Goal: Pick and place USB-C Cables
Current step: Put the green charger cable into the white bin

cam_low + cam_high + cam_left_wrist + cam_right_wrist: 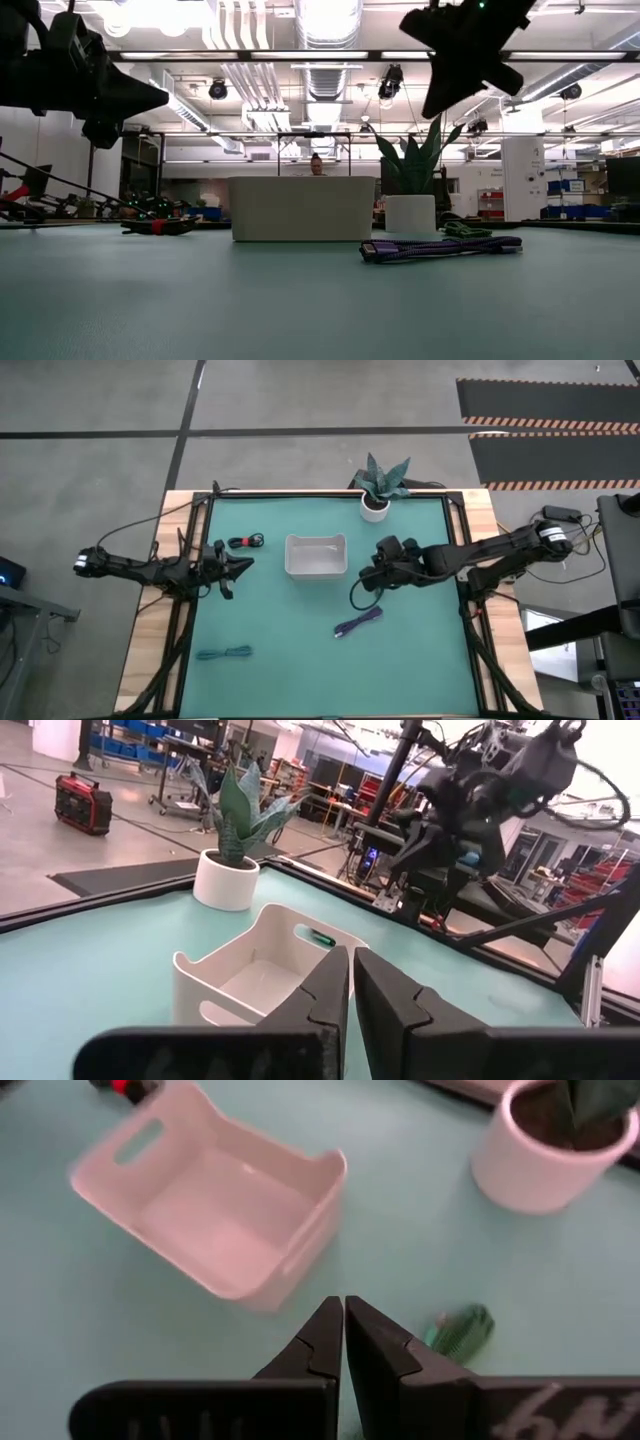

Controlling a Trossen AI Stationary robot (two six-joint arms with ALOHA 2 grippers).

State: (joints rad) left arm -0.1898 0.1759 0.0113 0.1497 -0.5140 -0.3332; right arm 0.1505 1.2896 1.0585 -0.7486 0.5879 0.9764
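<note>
The green table (300, 620) is spanned by two dark arms, held above it, apparently ready to start. The white tray (316, 555) sits empty near the far middle, presumably where the cables belong. A potted plant (378, 492) stands at the far edge. The left gripper (238, 567) hovers left of the tray, jaws closed on nothing; the right gripper (372, 575) hovers right of it, likewise closed and empty. The purple cable (359, 624) lies near the right centre, the teal cable (223, 653) near left, the red-and-black cable (244, 541) far left. The dark green cable (458, 1330) is partly hidden beneath the right arm.
</note>
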